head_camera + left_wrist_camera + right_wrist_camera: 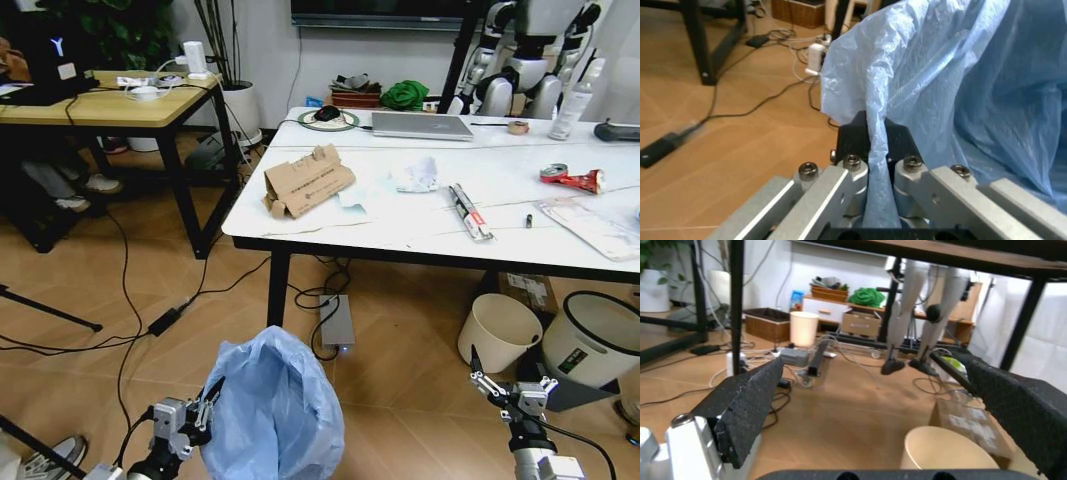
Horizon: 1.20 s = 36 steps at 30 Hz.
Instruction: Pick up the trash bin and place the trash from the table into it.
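My left gripper [207, 402] is clamping a pleat of the trash bin [272, 405] liner; in the left wrist view the fingers [852, 176] are pinching tight on a fold of crinkled light-blue plastic running up between them. The trash bin is sitting low in front of me, over the wooden floor, short of the table [400, 232] edge. My right gripper [509, 387] is hanging with its jaws spread wide and touching nothing; the right wrist view is showing both black pads [747, 405] well apart.

Room for moving: bare floor is lying between the bin and the table's near edge, though cables [130, 330] are trailing across it to my left. A cream round bin [498, 331] and a white bin with black rim [594, 338] are crowding the space ahead of my right gripper (tight there).

On the table: torn brown cardboard [306, 183] near the left corner, crumpled white paper [419, 176] mid-top, crushed red can [573, 178] toward the right, a silver laptop [421, 126] at the far edge. Print on the cardboard is too small to read.
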{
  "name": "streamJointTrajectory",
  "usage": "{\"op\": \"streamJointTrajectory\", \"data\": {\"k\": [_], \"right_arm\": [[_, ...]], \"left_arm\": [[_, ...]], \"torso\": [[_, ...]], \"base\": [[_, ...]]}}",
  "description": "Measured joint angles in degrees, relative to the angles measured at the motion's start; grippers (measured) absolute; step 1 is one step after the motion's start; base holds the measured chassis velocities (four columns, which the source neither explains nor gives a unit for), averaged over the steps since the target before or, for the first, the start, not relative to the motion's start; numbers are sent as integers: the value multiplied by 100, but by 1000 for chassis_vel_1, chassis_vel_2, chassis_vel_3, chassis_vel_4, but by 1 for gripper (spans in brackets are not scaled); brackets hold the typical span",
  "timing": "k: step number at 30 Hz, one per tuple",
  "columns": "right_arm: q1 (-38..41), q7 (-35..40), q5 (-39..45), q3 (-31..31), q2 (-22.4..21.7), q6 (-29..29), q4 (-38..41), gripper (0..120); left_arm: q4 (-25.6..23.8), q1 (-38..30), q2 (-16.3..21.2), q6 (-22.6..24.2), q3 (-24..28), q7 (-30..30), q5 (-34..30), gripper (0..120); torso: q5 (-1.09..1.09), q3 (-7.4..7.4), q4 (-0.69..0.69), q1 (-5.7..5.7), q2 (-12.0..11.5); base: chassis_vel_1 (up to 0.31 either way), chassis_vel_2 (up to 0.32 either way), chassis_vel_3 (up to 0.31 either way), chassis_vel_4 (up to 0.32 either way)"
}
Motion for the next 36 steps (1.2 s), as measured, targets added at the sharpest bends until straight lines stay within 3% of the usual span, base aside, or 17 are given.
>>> {"op": "streamJointTrajectory", "data": {"k": [9, 36], "right_arm": [[30, -6, -11, -25, 0, 2, -23, 100], [19, -20, -17, -31, 0, 5, -33, 100]], "left_arm": [[47, 5, -5, -363, -3, -20, 434, 0], [189, -69, 7, -492, -25, 200, 375, 0]], "torso": [[0, 48, 3, 29, 81], [0, 59, 1, 39, 103]], "base": [[60, 76, 84, 72], [2, 2, 1, 2]]}}
